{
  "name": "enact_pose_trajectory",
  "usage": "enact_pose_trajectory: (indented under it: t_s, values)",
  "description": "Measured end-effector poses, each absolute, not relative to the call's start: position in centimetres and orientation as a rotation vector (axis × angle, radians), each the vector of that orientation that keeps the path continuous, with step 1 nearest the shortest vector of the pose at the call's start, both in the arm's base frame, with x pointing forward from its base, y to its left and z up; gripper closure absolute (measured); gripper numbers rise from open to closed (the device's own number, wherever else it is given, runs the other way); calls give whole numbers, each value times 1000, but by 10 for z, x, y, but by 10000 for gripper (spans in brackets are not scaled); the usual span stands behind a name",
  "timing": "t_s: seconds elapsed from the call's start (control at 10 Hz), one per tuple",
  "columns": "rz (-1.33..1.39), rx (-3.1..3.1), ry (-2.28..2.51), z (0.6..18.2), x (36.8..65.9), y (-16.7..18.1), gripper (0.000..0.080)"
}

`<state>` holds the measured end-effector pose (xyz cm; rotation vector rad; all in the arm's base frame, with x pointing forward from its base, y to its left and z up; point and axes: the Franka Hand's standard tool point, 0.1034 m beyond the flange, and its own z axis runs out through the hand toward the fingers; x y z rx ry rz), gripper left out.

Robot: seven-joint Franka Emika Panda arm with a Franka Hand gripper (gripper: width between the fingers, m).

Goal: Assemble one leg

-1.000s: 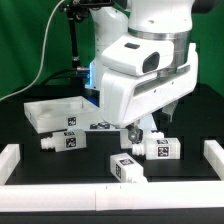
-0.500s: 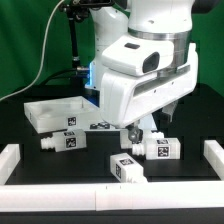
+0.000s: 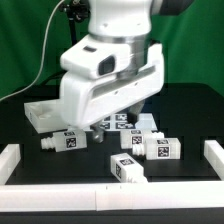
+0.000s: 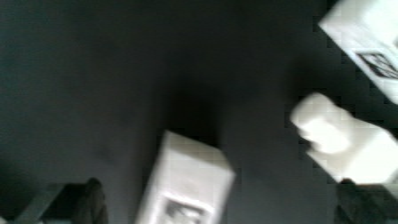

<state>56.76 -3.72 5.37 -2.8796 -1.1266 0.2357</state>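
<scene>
currently the arm [image 3: 105, 70] fills the middle of the exterior view, its white body bent low over the black table [image 3: 195, 120]. the tabletop [image 3: 45, 112] lies flat toward the exterior view's left, partly behind the arm. the leg [image 3: 64, 140] lies on its side on the table just in front of the tabletop, peg end toward the exterior view's left, touching nothing else that i can see. three more legs lie well apart from it: one at the front [image 3: 128, 167], two toward the exterior view's right [image 3: 157, 148]. the gripper [image 3: 97, 128] hangs low over the table just beside the leg, on the side toward the exterior view's right, not touching it. the wrist view is badly blurred: two dark fingers sit far apart at the lower edge and a white tagged block [image 4: 192, 180] lies on the table beyond them. i read the jaws as spread, gripping nothing. i cannot tell which leg that block is.
</scene>
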Motion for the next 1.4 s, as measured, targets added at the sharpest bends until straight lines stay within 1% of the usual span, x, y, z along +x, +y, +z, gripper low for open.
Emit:
enact_pose_trajectory:
  t_s: [0.1,0.2,0.3,0.5,0.7,0.9,1.0,1.1,1.2,1.3,1.4]
  values:
    - [240,-2884,-1087,38,568,-41,150]
    - [247,-2884,-1039,27,567,-42,150]
    - [253,-2885,-1022,21,569,-39,150]
    - [260,-2883,-936,16,579,-24,150]
    - [170,-2917,-931,8,591,-15,150]
    - [150,-2923,-937,9,592,-13,150]
    - [152,-2922,-936,8,592,-13,254]
    - [153,-2922,-936,8,591,-13,254]
    - [153,-2922,-936,8,591,-13,432]
    - [153,-2922,-936,8,591,-13,536]
    - [153,-2922,-936,8,591,-13,535]
